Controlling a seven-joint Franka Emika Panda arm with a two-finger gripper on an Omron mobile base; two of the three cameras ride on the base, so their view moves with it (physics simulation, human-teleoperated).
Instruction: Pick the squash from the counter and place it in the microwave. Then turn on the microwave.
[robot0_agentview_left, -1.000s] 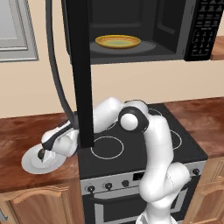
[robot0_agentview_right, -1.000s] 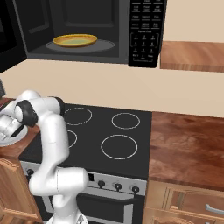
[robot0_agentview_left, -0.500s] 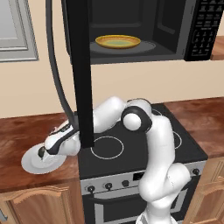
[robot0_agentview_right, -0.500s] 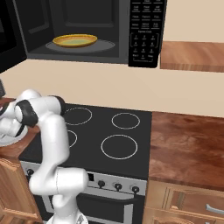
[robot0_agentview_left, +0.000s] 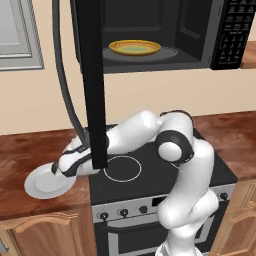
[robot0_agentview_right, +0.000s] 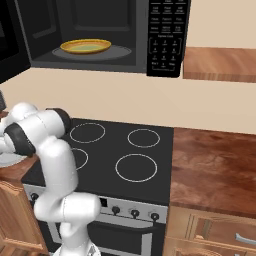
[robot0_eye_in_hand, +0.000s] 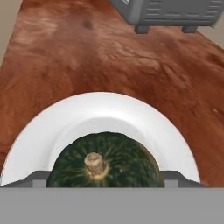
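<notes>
The squash (robot0_eye_in_hand: 105, 162), dark green with a pale stem stub, is held just above a white plate (robot0_eye_in_hand: 100, 107) on the reddish-brown counter (robot0_eye_in_hand: 65, 48). My gripper (robot0_eye_in_hand: 105, 177) is down over it and closed, with a grey fingertip (robot0_eye_in_hand: 38, 177) close on each side of the squash. In the left base view the gripper (robot0_agentview_left: 56, 171) sits over the plate (robot0_agentview_left: 40, 186), left of the stove, and hides the squash. The microwave (robot0_agentview_left: 165, 35) hangs above the stove, its door (robot0_agentview_left: 93, 75) swung open. A yellow plate (robot0_agentview_left: 135, 47) lies inside it, and the keypad (robot0_agentview_right: 167, 37) is on its right.
The black four-ring stovetop (robot0_agentview_right: 125, 155) lies between the two counter stretches (robot0_agentview_right: 215, 165). A grey slotted appliance (robot0_eye_in_hand: 170, 13) stands on the counter beyond the plate. The open microwave door hangs low, just over my forearm (robot0_agentview_left: 130, 132).
The hand has lifted the squash slightly over the white plate. The base, microwave and plate have stayed put.
</notes>
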